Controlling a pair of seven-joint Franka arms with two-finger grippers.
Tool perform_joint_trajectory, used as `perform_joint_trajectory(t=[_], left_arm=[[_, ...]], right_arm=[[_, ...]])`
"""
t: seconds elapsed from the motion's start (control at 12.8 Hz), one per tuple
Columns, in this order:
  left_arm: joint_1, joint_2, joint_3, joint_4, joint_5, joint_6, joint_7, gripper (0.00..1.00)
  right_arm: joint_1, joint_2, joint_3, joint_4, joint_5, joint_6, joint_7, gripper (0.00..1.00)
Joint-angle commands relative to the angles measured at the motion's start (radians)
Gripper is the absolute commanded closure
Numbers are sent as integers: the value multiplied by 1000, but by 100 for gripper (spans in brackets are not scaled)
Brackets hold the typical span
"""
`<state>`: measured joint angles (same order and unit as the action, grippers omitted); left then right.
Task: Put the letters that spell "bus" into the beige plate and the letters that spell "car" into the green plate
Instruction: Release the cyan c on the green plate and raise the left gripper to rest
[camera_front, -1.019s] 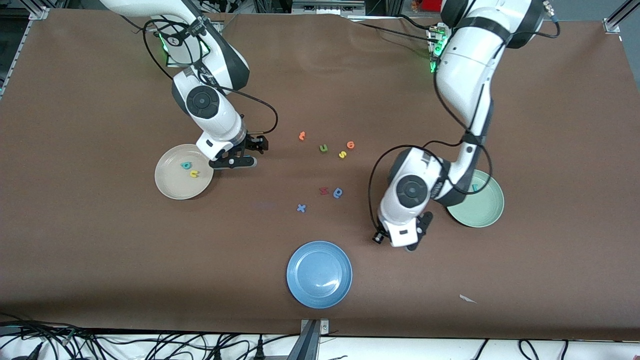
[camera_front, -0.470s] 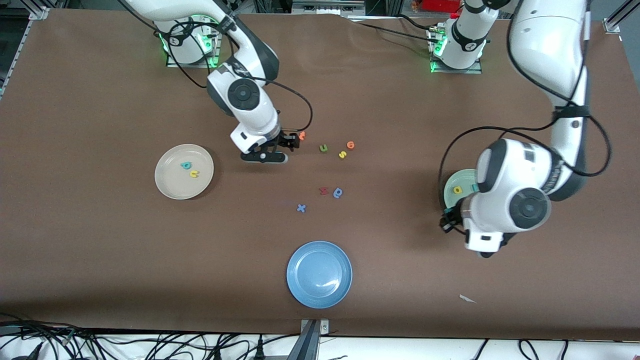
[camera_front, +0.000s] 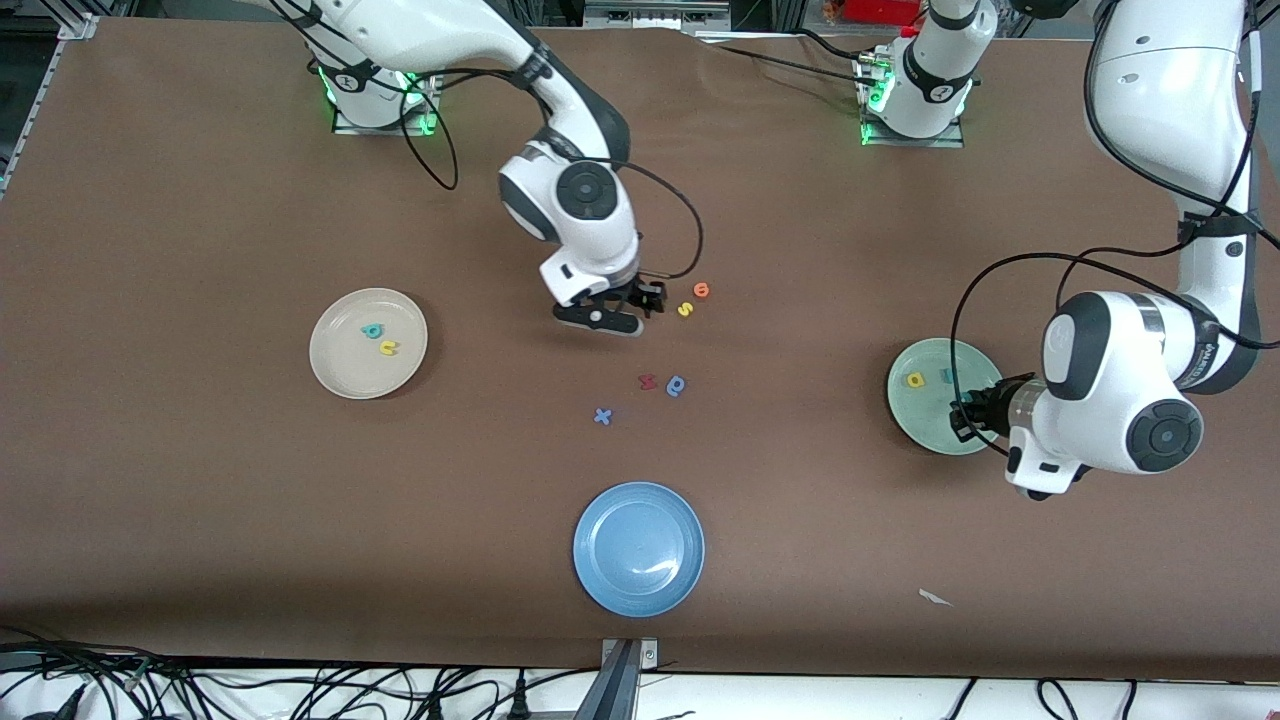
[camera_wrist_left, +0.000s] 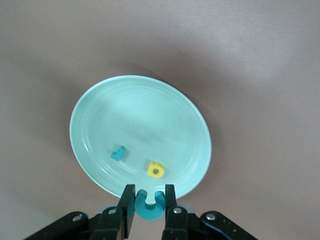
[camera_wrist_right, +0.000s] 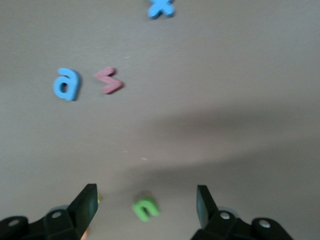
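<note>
Foam letters look light, soft and slightly springy, best pinched across flat sides. Left gripper (camera_wrist_left: 149, 205) hangs over the green plate (camera_front: 905, 410), jaws closed on the teal c (camera_wrist_left: 150, 206); a yellow a (camera_wrist_left: 155, 170) and teal r (camera_wrist_left: 118, 153) already lie in the plate. Right gripper (camera_wrist_right: 146, 205) hovers over an olive u (camera_wrist_right: 145, 208), jaws wide and empty, near the yellow s (camera_front: 685, 309). Beige plate (camera_front: 335, 375) holds a teal b (camera_front: 373, 330) and yellow u (camera_front: 387, 347).
</note>
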<state>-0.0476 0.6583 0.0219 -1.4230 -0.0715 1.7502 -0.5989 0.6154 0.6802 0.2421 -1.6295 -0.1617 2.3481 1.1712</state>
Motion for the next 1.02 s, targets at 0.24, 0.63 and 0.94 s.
perform_joint_trajectory(t=[0.24, 0.63, 0.94], left_arm=[[23, -121, -5, -321, -7, 250, 74, 99], [43, -80, -5, -358, -7, 405, 76, 94], [66, -75, -7, -349, -8, 413, 119, 33]], right_arm=[[147, 186, -66, 241, -64, -15, 249, 12], [184, 226, -83, 263, -70, -12, 285, 12], [204, 248, -83, 284, -70, -13, 329, 13]])
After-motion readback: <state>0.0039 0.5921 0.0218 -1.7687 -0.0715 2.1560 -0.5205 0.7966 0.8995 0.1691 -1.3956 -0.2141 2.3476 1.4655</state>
